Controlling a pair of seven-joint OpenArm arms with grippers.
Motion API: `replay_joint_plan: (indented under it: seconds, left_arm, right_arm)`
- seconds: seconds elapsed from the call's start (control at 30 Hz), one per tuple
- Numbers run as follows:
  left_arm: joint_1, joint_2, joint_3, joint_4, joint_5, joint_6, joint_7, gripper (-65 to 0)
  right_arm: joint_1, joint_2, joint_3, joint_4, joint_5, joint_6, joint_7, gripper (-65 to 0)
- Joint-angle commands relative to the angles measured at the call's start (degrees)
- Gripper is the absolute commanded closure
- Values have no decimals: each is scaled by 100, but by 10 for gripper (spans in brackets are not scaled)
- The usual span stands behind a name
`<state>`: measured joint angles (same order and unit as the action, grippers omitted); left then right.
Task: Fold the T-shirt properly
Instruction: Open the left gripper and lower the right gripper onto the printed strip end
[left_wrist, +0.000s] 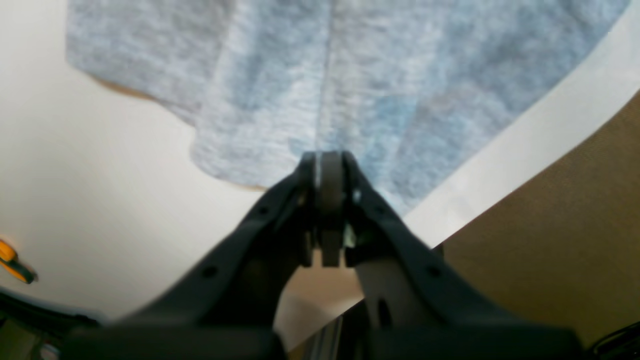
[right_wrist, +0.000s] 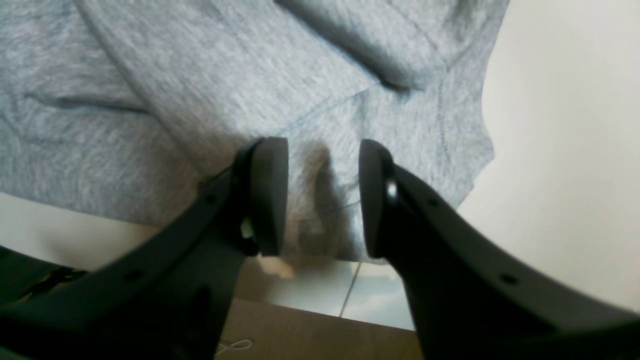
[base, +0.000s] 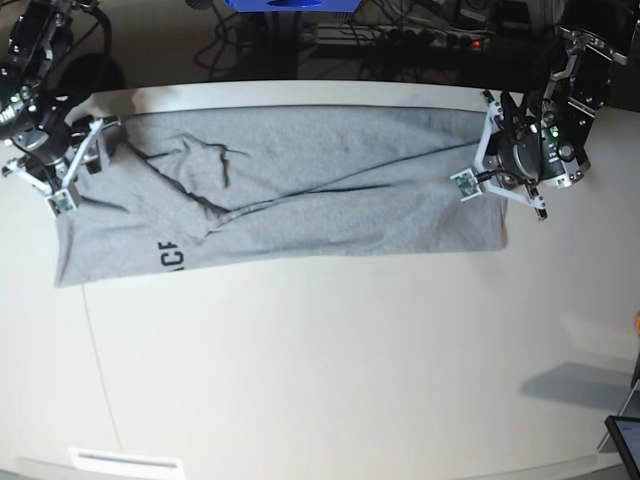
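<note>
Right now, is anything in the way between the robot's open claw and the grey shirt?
No. The right gripper hangs open right over the edge of the T-shirt, with nothing visible between them. The left gripper is shut at the shirt's other end, and the table in front shows only bare surface.

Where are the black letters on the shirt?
In the base view, the black letters sit near the T-shirt's lower left edge, closest to the left end effector.

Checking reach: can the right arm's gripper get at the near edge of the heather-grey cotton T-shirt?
Probably yes: the right gripper hangs open right over the T-shirt edge, nothing between.
</note>
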<state>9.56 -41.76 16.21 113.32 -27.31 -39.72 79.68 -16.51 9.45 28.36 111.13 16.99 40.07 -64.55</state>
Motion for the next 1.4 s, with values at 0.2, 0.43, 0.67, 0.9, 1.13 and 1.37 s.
replay_joint_plan:
  seconds: [0.2,0.43,0.67,0.9,1.13,1.37]
  left_arm:
    - [-90,-251,-78,136,28,-28,32,-138]
    - [-108,-215,-227,242,19,-28,32,-227]
    - [-108,769,-2293,40,142,-28,-649,-225]
    - [-222,2105,-3339,-119,1795,-28,-2135,-225]
    - [543,3292,-3559,-119,2410,-28,-4623,-225]
    - [613,3855,-3550,-110,2498,-28,-5370,-225]
  right_arm:
    - [38,70,26,74,46,-7,77,-215]
    - [38,70,26,74,46,-7,77,-215]
    - [126,70,26,118,54,-153,121,-213]
    - [21,61,17,232,54,-153,1422,-212]
    - [-155,105,-572,232,46,-153,2293,-216]
    - [-226,474,-1328,232,28,-214,2469,-216]
